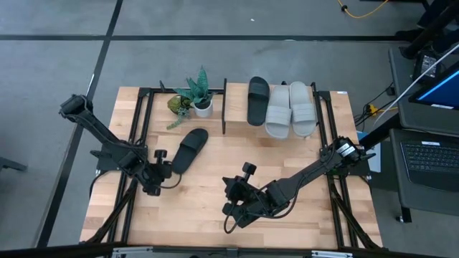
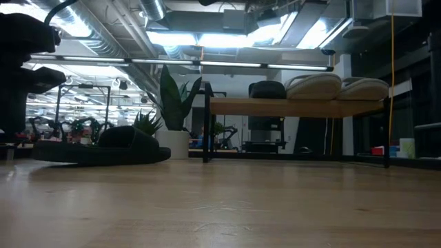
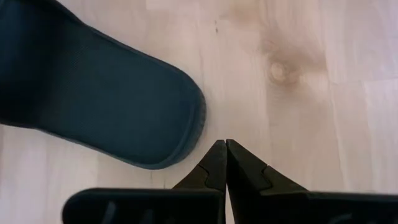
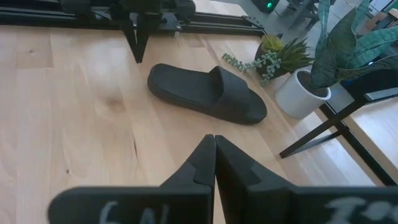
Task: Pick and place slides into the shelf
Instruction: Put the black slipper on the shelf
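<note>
One black slide (image 1: 190, 148) lies sole-down on the table, left of the middle; the low view shows it (image 2: 103, 148) too. My left gripper (image 1: 162, 170) is shut, its tips (image 3: 225, 146) just beside the slide's heel end (image 3: 180, 118), not touching. My right gripper (image 1: 237, 199) is shut over bare wood around the middle of the table, pointing toward that slide (image 4: 208, 93). The shelf (image 1: 233, 127) stands at the far edge. On its top board (image 2: 296, 107) rest a second black slide (image 1: 258, 100) and two light grey slides (image 1: 278, 111) (image 1: 303, 107), side by side.
A white-potted plant (image 1: 201, 97) and a small succulent (image 1: 178, 106) stand at the far edge, left of the shelf and just beyond the loose slide. Black frame rails (image 1: 140, 122) run along both table sides. Bare wood (image 1: 193, 208) lies between the two grippers.
</note>
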`<state>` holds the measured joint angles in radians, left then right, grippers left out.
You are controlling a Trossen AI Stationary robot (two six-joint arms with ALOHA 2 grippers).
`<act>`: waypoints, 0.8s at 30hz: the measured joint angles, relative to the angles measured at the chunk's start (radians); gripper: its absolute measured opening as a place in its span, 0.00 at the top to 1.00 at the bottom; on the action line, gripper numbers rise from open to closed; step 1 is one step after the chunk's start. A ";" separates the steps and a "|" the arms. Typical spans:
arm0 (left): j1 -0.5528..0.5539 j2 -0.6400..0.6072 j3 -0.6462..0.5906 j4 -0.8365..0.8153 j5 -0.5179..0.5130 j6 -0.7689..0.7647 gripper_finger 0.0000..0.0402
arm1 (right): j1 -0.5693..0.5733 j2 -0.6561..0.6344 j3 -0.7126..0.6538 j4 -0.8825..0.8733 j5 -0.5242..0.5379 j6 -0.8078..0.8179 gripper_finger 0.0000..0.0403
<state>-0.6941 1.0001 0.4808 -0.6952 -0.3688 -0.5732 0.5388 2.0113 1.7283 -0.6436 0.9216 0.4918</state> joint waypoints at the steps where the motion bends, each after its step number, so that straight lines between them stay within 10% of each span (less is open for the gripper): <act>1: 0.000 0.001 0.000 0.000 0.010 0.000 1.00 | 0.000 0.000 0.000 0.000 -0.001 0.000 0.97; 24: 0.000 -0.007 0.094 -0.001 0.001 0.059 1.00 | 0.000 0.000 0.000 0.004 -0.010 -0.004 0.97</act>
<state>-0.6941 0.9936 0.5750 -0.6964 -0.3682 -0.5140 0.5388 2.0113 1.7283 -0.6399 0.9115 0.4881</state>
